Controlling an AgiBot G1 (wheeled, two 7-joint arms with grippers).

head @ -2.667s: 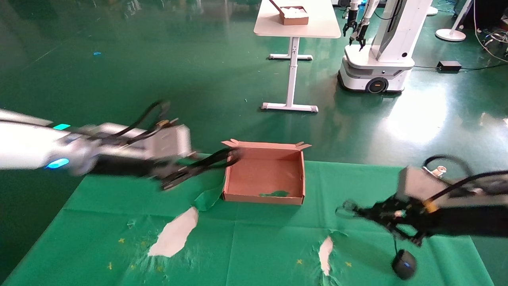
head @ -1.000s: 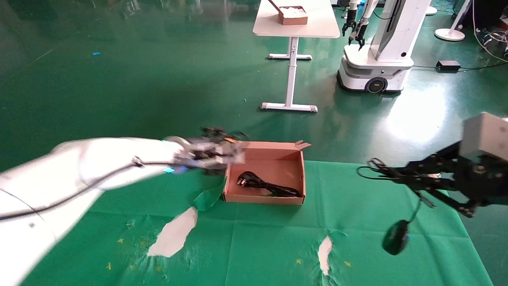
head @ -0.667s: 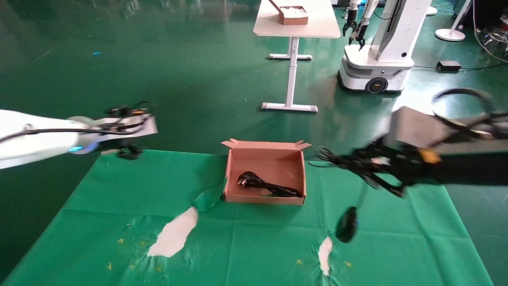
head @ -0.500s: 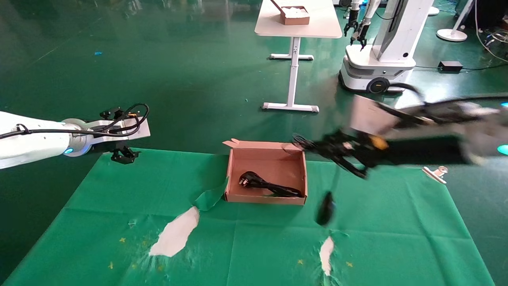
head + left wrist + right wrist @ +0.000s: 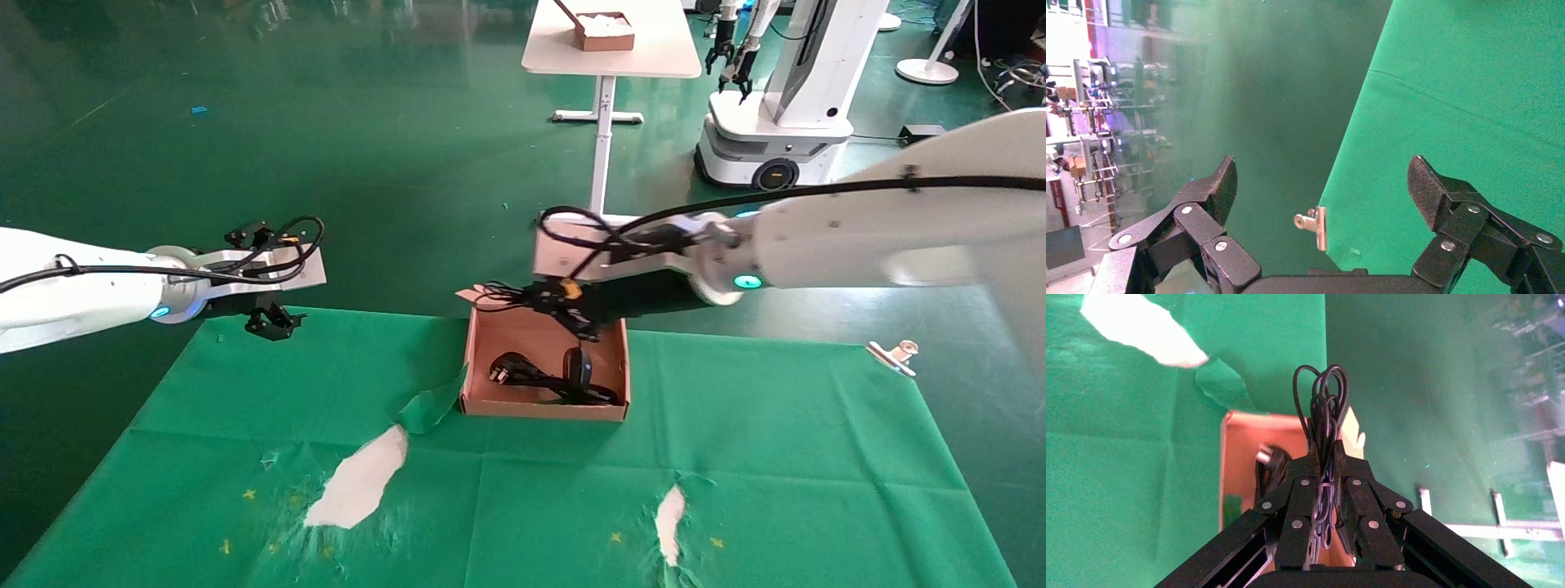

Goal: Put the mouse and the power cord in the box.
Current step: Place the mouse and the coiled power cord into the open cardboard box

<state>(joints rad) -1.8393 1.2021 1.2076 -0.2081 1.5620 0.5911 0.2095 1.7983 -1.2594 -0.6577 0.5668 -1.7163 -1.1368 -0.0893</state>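
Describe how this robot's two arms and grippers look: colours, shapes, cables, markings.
Both arms are smooth white tubes, each with a glowing cyan light near the wrist and black cables running along the outside. A pale grey block sits at each wrist. The left gripper and right gripper are black metal linkages with silver rivets; the left's fingertips have textured pads.

From the head, the right tool (image 5: 535, 296) blocks the box's (image 5: 543, 408) far wall – the mouse (image 5: 578, 365) covers part of the power cord (image 5: 523, 374); its thin cable blurs there.
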